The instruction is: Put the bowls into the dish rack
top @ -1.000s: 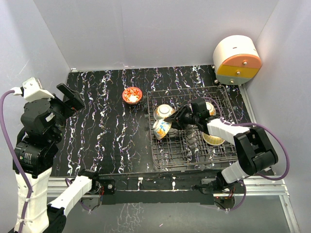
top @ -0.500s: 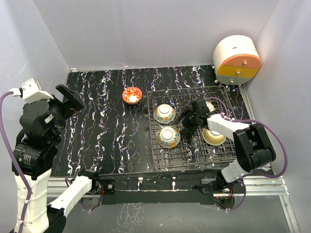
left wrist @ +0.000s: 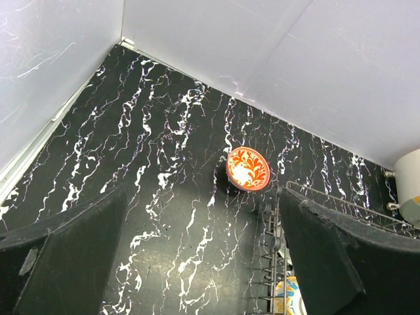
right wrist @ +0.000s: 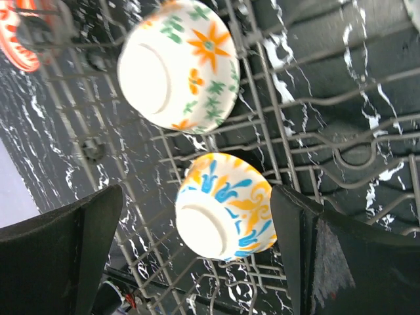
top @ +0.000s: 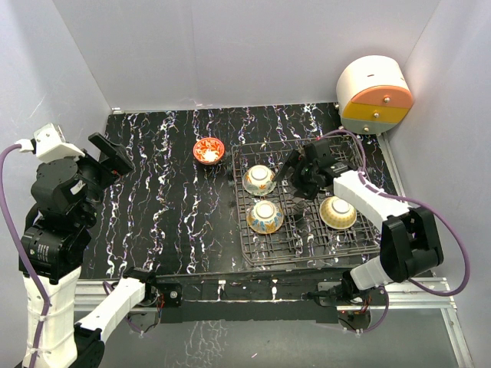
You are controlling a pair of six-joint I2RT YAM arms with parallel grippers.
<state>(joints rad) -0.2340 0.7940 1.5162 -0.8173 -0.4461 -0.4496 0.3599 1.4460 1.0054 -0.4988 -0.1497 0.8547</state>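
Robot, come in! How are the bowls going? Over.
Left end effector and right end effector open, empty. Red-orange floral ceramic bowl outside dark wire dish rack. Nothing blocks it.

Glossy ceramic bowls [top: 265,217] (metal wire rack [top: 307,241])

The top view looks steeply down from 6 o'clock over the whole desk [top: 169,199]. The left wrist sees the red bowl [left wrist: 248,168] from afar. The right wrist hangs close over the dish rack [top: 303,234], sharing two bowls [right wrist: 177,62] with the top view.
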